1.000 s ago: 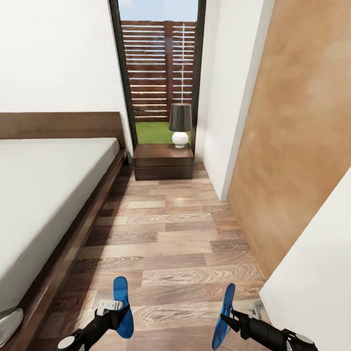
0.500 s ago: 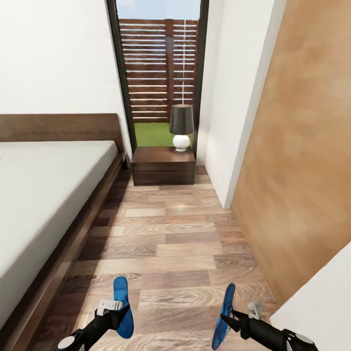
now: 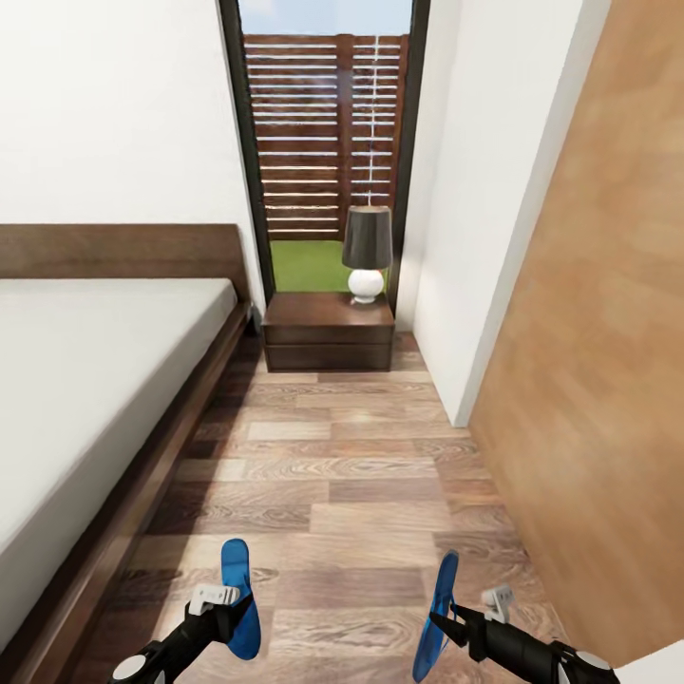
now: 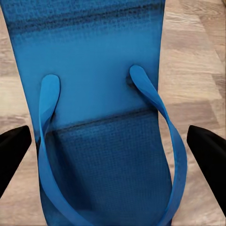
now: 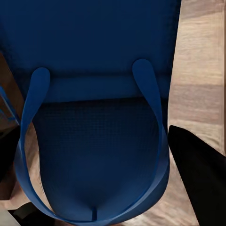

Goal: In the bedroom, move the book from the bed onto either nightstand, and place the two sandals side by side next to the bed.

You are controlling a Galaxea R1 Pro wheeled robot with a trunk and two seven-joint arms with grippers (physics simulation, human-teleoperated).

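Holding sandals: two, one per gripper.
Left gripper (image 3: 228,608): clamped on left sandal (image 3: 237,598).
Right gripper (image 3: 454,622): clamped on right sandal (image 3: 437,613).
Nightstand (image 3: 329,331): one, beside bed (image 3: 85,380).

head: high, facing nightstand (image 3: 328,332) | wrists: close on sandals, shared with head

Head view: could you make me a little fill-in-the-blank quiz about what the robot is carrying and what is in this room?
1. Each gripper, left and right, holds one bright ____ sandal, the left one and the right one.
2. The lamp stands on the ____ at the far end of the floor.
3. The bed lies on the robot's ____ side.
4. Behind the lamp, a tall window shows a slatted ____.

Missing words: blue; nightstand; left; fence
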